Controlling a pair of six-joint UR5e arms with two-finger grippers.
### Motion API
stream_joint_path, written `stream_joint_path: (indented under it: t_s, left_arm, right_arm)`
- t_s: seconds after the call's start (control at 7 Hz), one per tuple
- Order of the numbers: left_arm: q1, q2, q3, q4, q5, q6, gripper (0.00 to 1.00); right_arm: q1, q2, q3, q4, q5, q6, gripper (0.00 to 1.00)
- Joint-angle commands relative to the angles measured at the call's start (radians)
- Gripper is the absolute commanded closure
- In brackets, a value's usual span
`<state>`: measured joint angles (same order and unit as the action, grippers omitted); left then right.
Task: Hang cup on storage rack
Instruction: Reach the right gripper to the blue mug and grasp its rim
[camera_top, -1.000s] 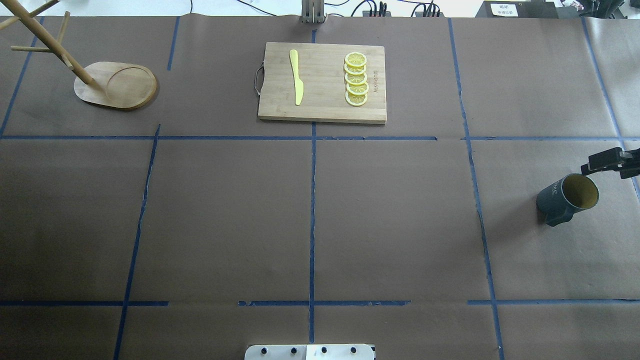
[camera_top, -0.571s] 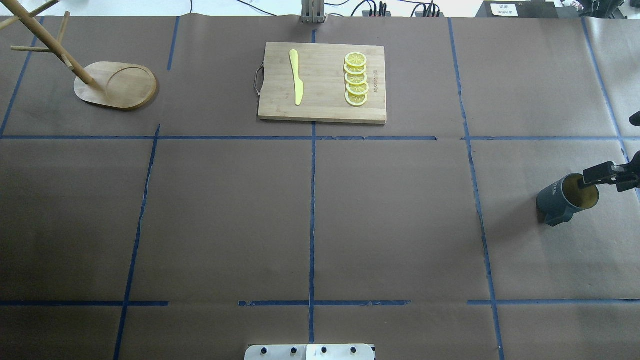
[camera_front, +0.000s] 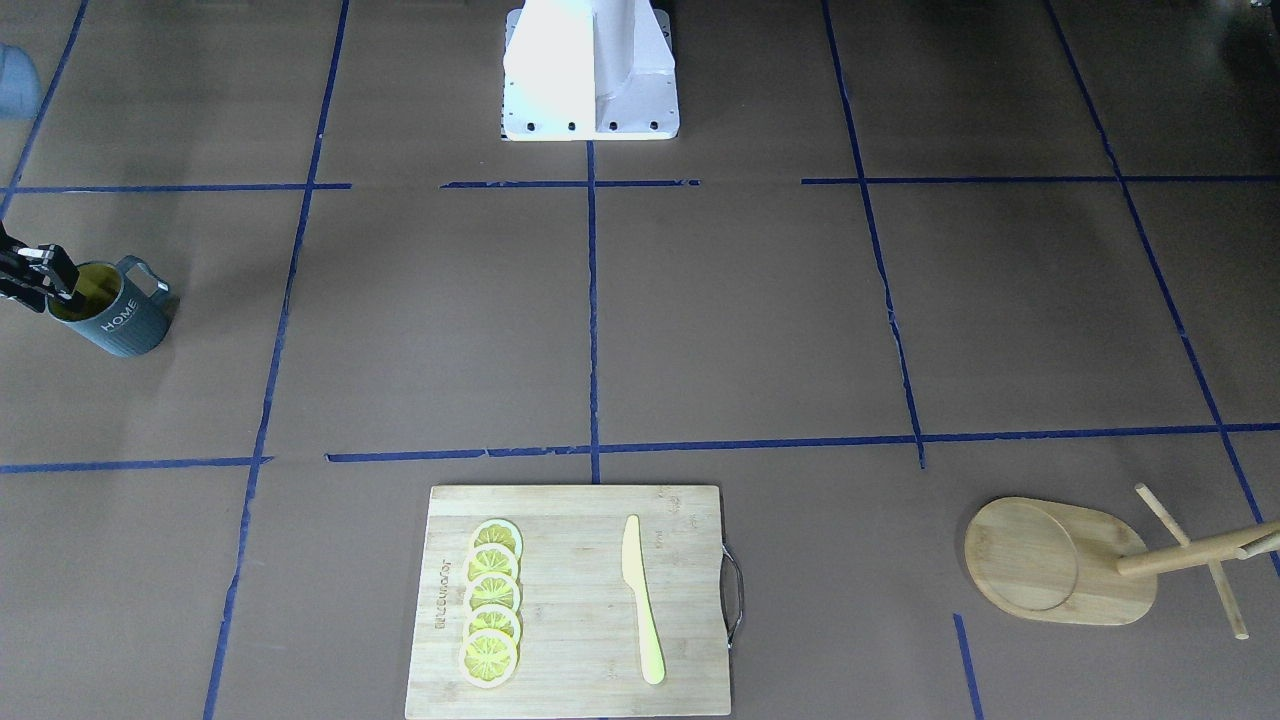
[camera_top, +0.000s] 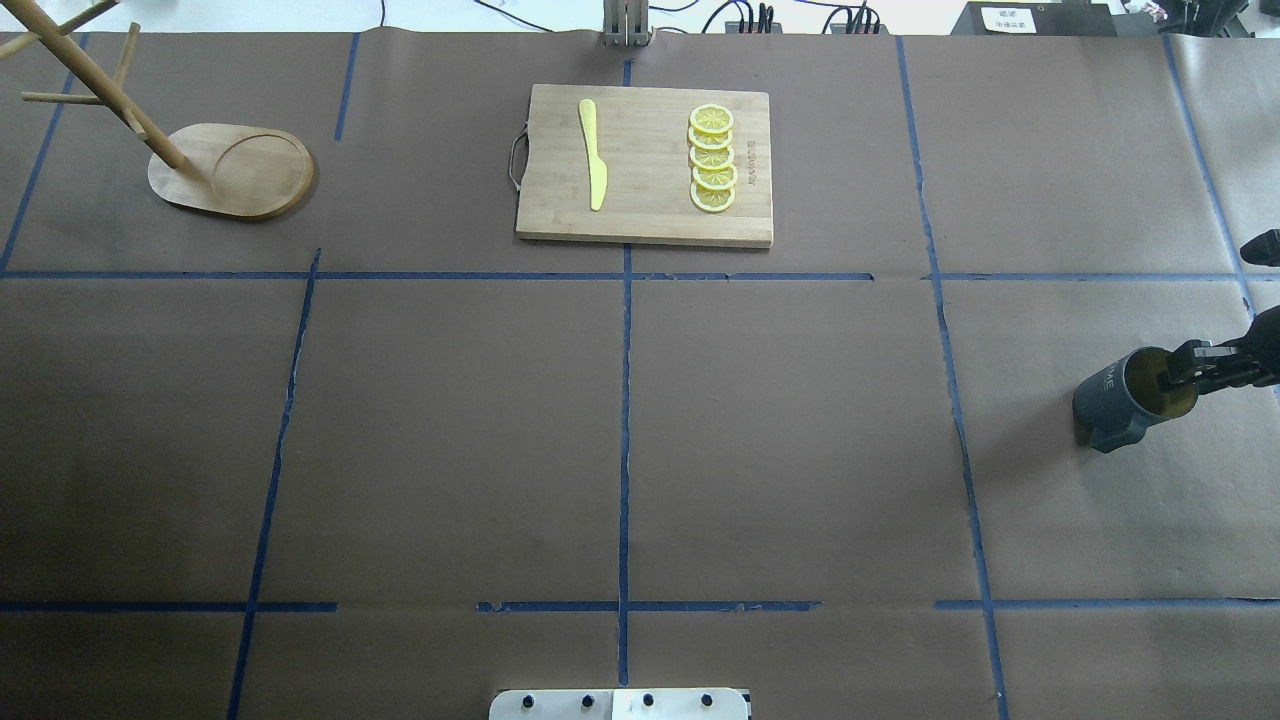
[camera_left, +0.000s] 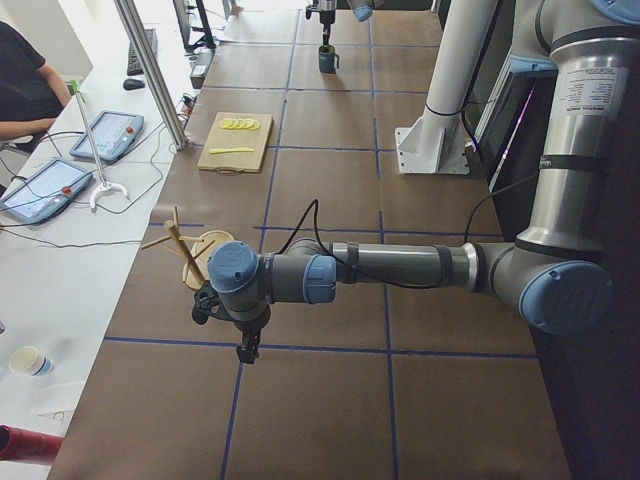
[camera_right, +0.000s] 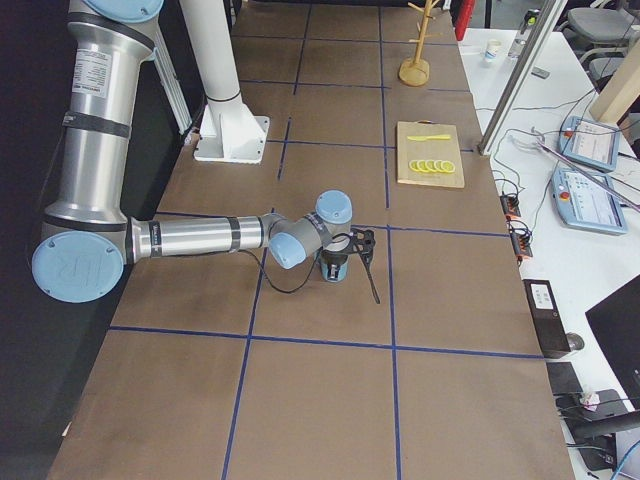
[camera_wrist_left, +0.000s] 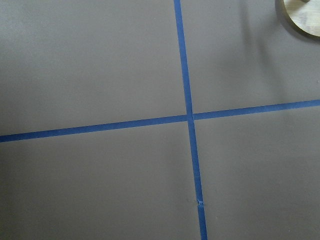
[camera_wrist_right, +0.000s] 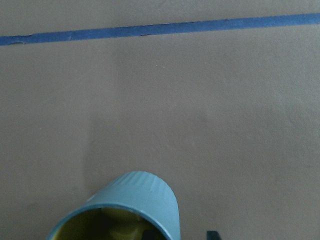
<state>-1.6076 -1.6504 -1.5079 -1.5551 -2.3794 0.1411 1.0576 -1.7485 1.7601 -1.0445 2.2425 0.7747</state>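
Note:
The cup (camera_top: 1120, 395), dark blue-grey with a yellow-green inside and white lettering, stands upright at the table's far right, its handle towards the robot. It also shows in the front view (camera_front: 120, 320) and the right wrist view (camera_wrist_right: 125, 205). My right gripper (camera_top: 1178, 375) is open over the cup's rim: one finger is inside the mouth and one outside the wall. The storage rack (camera_top: 230, 170), a light wooden mug tree, stands at the far left back. My left gripper (camera_left: 245, 350) hangs near the rack, apart from it; I cannot tell whether it is open or shut.
A bamboo cutting board (camera_top: 645, 165) lies at the back centre with a yellow knife (camera_top: 593, 150) and several lemon slices (camera_top: 712, 160) on it. Blue tape lines cross the brown table cover. The robot's base plate (camera_top: 620, 703) is at the near edge.
My right gripper has come down and in from beside the cup's rim to straddle it, with one finger now in the mouth. The cup has not moved.

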Motion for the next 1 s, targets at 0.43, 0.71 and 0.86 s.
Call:
stream_joint_path:
  t_s: [0.43,0.71,0.86]
  left_arm:
    - [0.0,0.0,0.0,0.001,-0.001,0.0,0.0]
    - [0.0,0.0,-0.003,0.001,-0.003,-0.014,0.0]
    - [0.0,0.0,-0.011,0.001,-0.003,-0.024,0.0]
  right_arm:
    - [0.106,0.012,0.062,-0.015,0.17,0.006,1.0]
    - [0.113,0.184,0.186,-0.398,0.155,0.011,1.0]
    - [0.104,0.305,0.231,-0.596,0.144,0.018,1.0]
